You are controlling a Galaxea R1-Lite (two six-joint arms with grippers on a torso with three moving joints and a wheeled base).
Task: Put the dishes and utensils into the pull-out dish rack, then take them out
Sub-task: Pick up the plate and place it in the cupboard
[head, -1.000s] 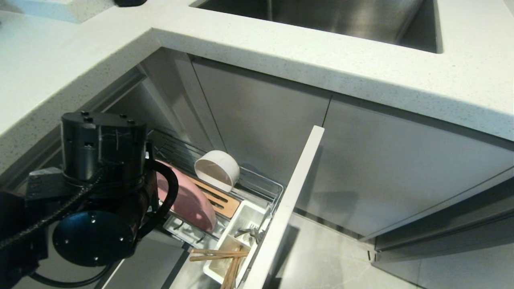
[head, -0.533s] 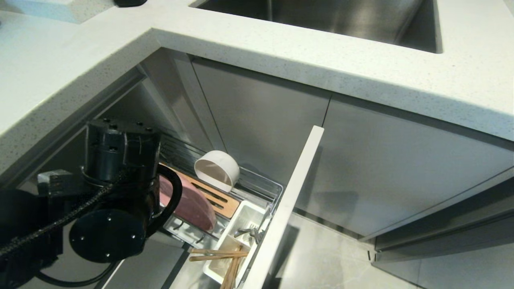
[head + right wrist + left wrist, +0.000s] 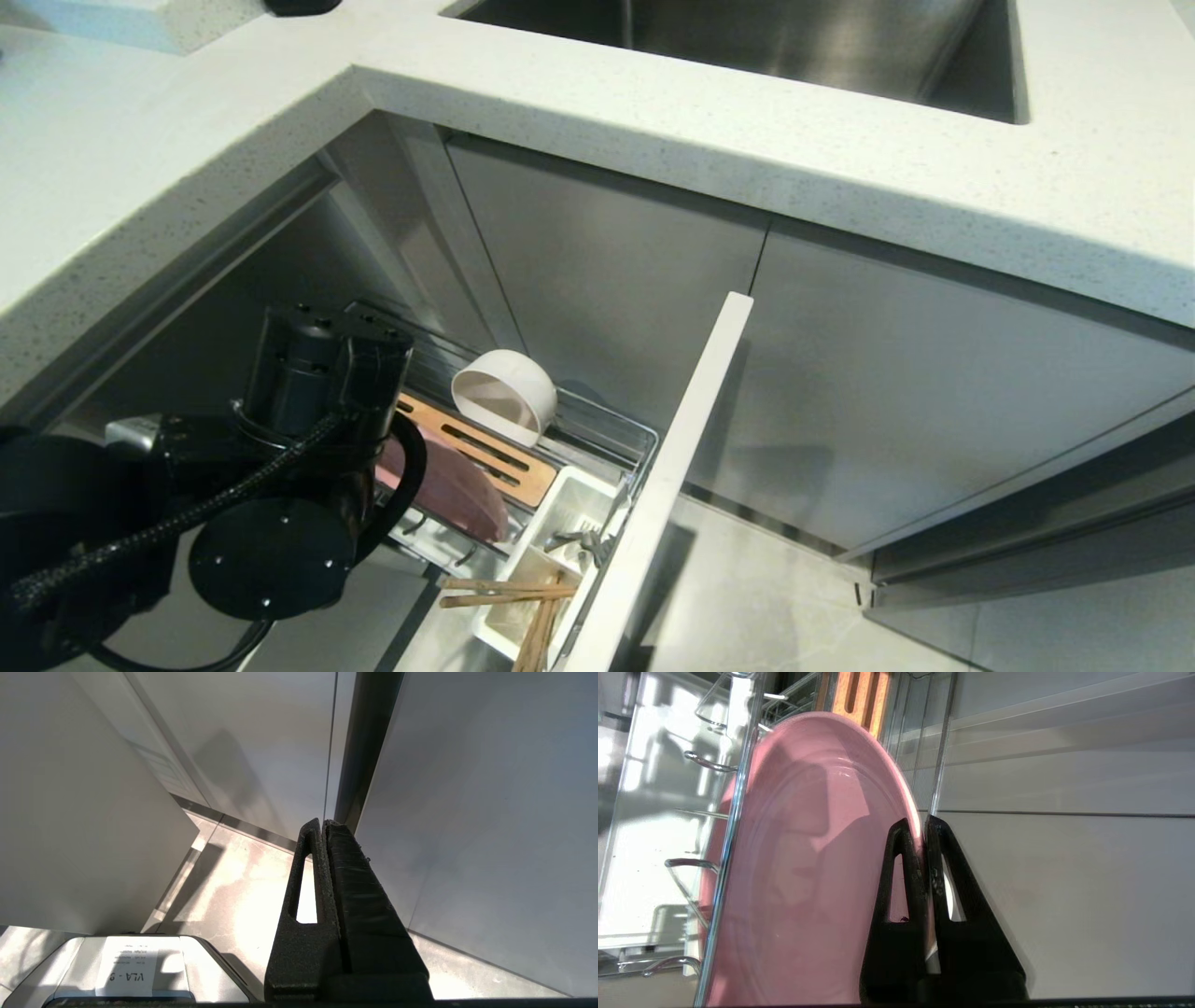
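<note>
Head view: left arm fills the lower left of the frame, wrist reaching into the pull-out dish rack (image 3: 611,431); its own fingers are hidden behind the wrist housing here. Pink plate (image 3: 457,490) stands on edge in the rack, lower centre-left, partly behind the arm. White bowl (image 3: 506,394) lies tipped on its side just above the slotted wooden strip (image 3: 476,450), centre of frame. White utensil caddy (image 3: 560,532) sits at the rack's front end, against the pale front panel (image 3: 672,467); chopsticks (image 3: 509,590) lie across and stick out of it at bottom centre, and a metal spoon (image 3: 583,541) sits inside. White table (image 3: 653,103) runs across the top with a steel sink (image 3: 747,37) at upper centre. Left wrist view: left gripper (image 3: 923,823) is clamped onto the pink plate's rim, fingers (image 3: 901,858) nearly together with the rim pinched between them; chrome wires cross the plate on the left of frame. Right wrist view: right gripper (image 3: 323,823) hangs by grey cabinet fronts above the floor, fingers pressed together, holding nothing.
</note>
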